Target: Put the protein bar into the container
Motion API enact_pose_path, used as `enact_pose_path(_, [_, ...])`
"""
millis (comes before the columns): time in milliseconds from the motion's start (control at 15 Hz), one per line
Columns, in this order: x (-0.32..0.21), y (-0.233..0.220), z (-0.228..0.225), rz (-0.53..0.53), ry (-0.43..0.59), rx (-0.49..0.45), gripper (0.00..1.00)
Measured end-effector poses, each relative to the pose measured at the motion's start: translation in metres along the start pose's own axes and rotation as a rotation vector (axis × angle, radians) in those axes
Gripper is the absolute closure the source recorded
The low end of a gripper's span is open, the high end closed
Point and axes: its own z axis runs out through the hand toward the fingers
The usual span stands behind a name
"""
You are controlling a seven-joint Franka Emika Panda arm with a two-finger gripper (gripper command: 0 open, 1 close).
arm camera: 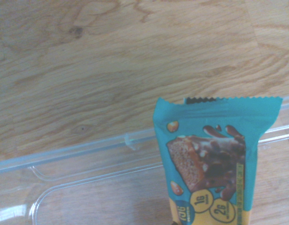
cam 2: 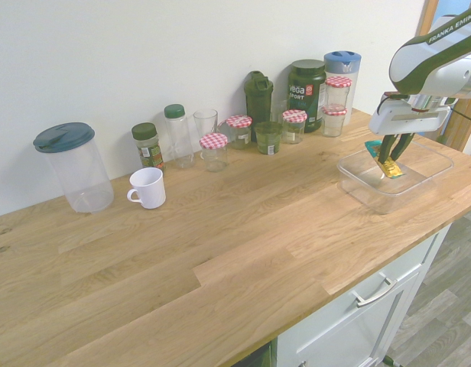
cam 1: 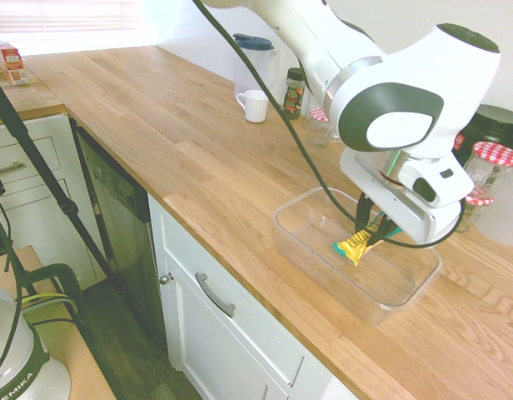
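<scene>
Nuts on the protein bar (arm camera: 208, 159) legible only in wrist view.

Hand (cam 2: 389, 157) shut, pointing down; arm (cam 2: 438, 65) bent.

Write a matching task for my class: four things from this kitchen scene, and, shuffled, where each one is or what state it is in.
Things
1. protein bar
2. container
3. mug
4. pincer

Places or states
A. white, with a handle
B. shut on a wrapped snack
C. clear, with no lid
D. held above the clear tub

Pairs: 1-D, 2-C, 3-A, 4-B
</scene>
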Motion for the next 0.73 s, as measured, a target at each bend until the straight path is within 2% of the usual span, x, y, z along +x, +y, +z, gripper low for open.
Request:
enact_pose_path(467, [0.001, 0.001, -0.001, -0.004, 0.003, 0.002, 0.0])
enact_pose_path(733, [-0.005, 0.001, -0.043, -0.024, 0.031, 0.049, 0.0])
